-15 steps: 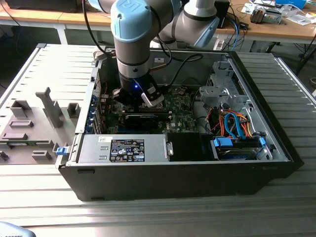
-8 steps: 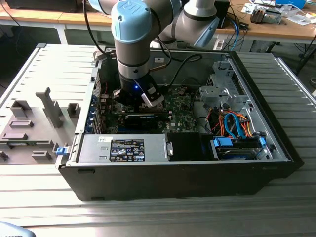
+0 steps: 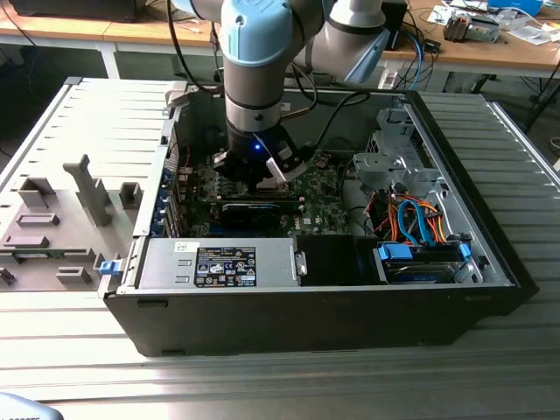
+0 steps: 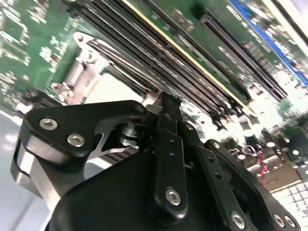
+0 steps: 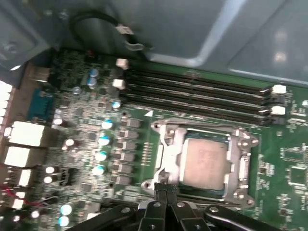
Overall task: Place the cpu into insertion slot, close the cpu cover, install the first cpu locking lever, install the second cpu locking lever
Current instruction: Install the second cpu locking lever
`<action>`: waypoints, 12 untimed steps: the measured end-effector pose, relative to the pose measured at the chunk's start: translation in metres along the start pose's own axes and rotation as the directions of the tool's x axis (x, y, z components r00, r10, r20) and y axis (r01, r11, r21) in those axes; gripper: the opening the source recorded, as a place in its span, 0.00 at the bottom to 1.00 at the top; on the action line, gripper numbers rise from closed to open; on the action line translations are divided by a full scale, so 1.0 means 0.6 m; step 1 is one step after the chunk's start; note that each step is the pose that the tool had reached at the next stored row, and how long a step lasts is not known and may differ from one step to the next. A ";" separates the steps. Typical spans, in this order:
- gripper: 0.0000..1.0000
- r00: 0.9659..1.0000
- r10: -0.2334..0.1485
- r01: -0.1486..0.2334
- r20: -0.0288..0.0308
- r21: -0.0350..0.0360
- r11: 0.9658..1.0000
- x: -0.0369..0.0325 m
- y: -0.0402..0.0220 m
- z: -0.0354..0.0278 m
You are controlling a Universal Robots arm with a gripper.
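Observation:
The cpu, a square chip with a flat silvery top, sits in its socket on the green motherboard. The cpu cover, a silver metal frame, lies flat around it with the chip showing through its window. My gripper is shut, its two black fingertips pressed together right at the socket's edge, at a corner of the frame. I cannot tell whether a lever is pinched between them. In the second wrist view the gripper points down beside the pale cpu. In the exterior view the gripper reaches down into the open computer case.
Black memory slots run along one side of the socket, and capacitors stand on another. The case walls surround the board. A thin memory module, a power supply and cabled drives crowd the case.

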State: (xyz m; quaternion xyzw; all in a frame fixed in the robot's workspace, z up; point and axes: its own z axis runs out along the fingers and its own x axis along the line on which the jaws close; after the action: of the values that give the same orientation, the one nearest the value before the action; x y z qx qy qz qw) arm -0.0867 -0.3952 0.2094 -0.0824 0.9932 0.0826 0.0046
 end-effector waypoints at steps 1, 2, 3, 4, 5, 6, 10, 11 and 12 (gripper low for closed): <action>0.11 1.000 0.000 0.000 -0.003 0.001 1.000 -0.005 0.002 0.000; 0.11 1.000 0.001 -0.001 -0.006 0.003 1.000 -0.012 0.004 0.001; 0.11 1.000 0.002 -0.001 -0.010 0.005 1.000 -0.020 0.007 0.002; 0.11 1.000 0.002 -0.002 -0.013 0.006 1.000 -0.026 0.009 0.002; 0.11 1.000 0.002 -0.002 -0.015 0.007 1.000 -0.031 0.011 0.003; 0.11 1.000 0.003 -0.002 -0.017 0.009 1.000 -0.036 0.014 0.003; 0.11 1.000 0.004 -0.003 -0.024 0.024 1.000 -0.051 0.038 0.007; 0.11 1.000 0.005 -0.003 -0.028 0.051 0.999 -0.053 0.049 0.009; 0.11 0.999 0.005 -0.003 -0.031 0.071 0.997 -0.054 0.052 0.008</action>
State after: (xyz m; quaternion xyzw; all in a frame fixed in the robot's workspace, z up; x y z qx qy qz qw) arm -0.0601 -0.3590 0.2102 -0.0814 0.9956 0.0460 -0.0084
